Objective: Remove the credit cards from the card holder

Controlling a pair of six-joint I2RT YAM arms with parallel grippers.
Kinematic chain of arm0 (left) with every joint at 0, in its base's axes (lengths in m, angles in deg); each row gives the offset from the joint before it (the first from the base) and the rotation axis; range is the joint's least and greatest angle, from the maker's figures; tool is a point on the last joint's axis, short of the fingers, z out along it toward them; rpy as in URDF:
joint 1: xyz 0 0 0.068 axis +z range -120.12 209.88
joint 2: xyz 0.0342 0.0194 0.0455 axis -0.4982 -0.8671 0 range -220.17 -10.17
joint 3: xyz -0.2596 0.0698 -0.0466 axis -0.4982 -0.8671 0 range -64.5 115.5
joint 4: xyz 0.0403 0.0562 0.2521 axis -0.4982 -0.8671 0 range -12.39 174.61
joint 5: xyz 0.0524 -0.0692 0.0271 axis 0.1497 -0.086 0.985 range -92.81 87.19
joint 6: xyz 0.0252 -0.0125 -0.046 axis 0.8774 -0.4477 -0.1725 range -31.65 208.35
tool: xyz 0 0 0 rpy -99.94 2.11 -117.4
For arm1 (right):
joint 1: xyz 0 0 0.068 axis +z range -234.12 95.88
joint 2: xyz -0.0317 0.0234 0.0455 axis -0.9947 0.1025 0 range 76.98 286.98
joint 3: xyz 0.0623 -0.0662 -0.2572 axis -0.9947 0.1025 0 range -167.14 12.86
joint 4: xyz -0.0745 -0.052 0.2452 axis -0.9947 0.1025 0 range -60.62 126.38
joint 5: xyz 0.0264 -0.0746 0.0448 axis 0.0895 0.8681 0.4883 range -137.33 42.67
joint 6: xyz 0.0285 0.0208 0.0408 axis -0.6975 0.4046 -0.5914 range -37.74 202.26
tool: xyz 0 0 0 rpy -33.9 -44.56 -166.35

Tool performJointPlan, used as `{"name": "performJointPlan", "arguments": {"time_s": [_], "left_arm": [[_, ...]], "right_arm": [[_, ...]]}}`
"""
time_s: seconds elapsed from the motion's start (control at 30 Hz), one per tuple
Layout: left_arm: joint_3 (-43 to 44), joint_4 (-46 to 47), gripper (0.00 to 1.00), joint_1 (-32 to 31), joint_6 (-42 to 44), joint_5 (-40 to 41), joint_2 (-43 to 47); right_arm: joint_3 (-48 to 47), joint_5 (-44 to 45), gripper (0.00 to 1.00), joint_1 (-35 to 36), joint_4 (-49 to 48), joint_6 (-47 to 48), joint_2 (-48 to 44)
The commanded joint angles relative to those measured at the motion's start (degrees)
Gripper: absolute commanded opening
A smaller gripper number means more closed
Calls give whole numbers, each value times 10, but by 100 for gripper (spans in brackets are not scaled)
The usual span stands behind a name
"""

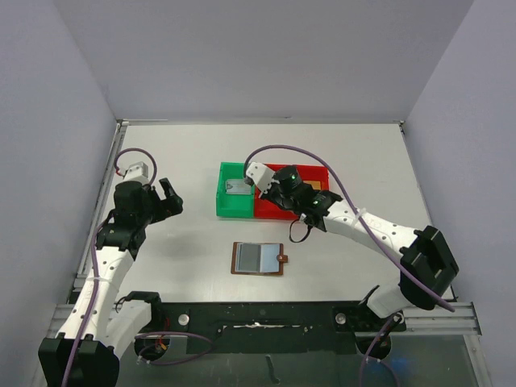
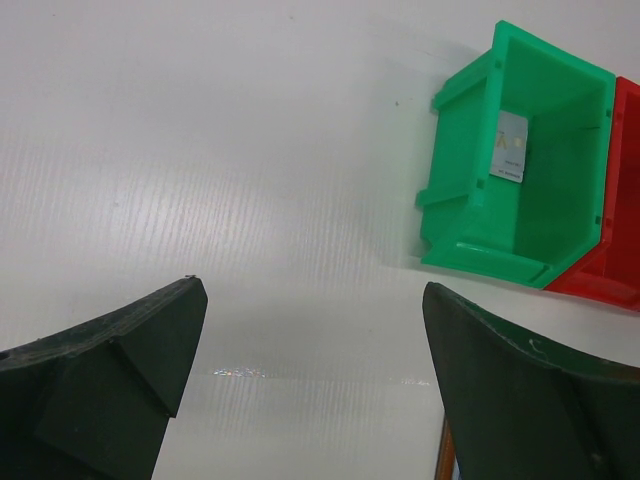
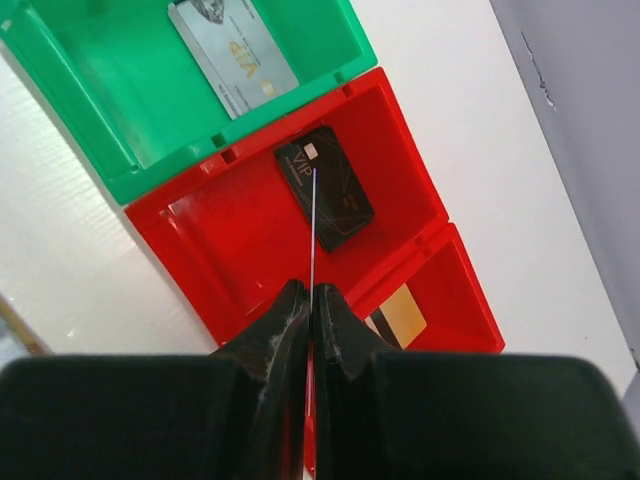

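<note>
Right gripper (image 3: 312, 296) is clenched on a thin card (image 3: 312, 225), both fingers (image 3: 285, 330) pressed against it; the card stands on edge between them and shows only as a fine pale line, so its colour cannot be told. Straight below the fingertips sits the red bin (image 3: 230, 250), and on its floor, in line with the held card's tip, a black card (image 3: 328, 195) lies flat and slanted. Beyond the tool and to its left, touching the red bin, is the green bin (image 3: 90, 100) with a silver card (image 3: 233, 45) flat on its floor. Close by the tool's right side a second red bin (image 3: 455, 290) holds a gold card (image 3: 402, 315), partly hidden by a finger. In the top view the holder (image 1: 259, 259) lies unfolded on the table (image 1: 185, 153), well behind the right gripper towards the arm bases, pale panels up and its tab (image 1: 284, 258) on the right; whether any cards sit in it cannot be told. Left gripper (image 1: 170, 198) hangs over the table well to the left of the bins, fingers (image 2: 120, 380) spread wide and holding nothing, the green bin ahead of it and to its right
</note>
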Motion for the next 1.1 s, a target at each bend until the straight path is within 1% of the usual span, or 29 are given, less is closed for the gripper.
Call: {"name": "performJointPlan", "arguments": {"time_s": [0.0, 0.17, 0.5, 0.63, 0.73, 1.07], "left_arm": [[-1, 43, 91, 1, 7, -3, 20], [-3, 43, 90, 1, 8, 3, 27], [-3, 42, 91, 1, 9, 3, 32], [-4, 42, 91, 0, 9, 1, 35], [-5, 43, 90, 0, 10, 0, 37], [-7, 46, 91, 0, 11, -4, 39]], "right_arm": [[-39, 38, 0, -2, -14, 79, 27], [-72, -20, 0, -32, 0, 88, 73], [-107, -58, 0, -63, -10, 129, 136], [-140, -63, 0, -64, 7, 151, 174], [-162, -50, 0, -64, 17, 170, 201], [-181, -31, 0, -70, 19, 243, 248]]}}
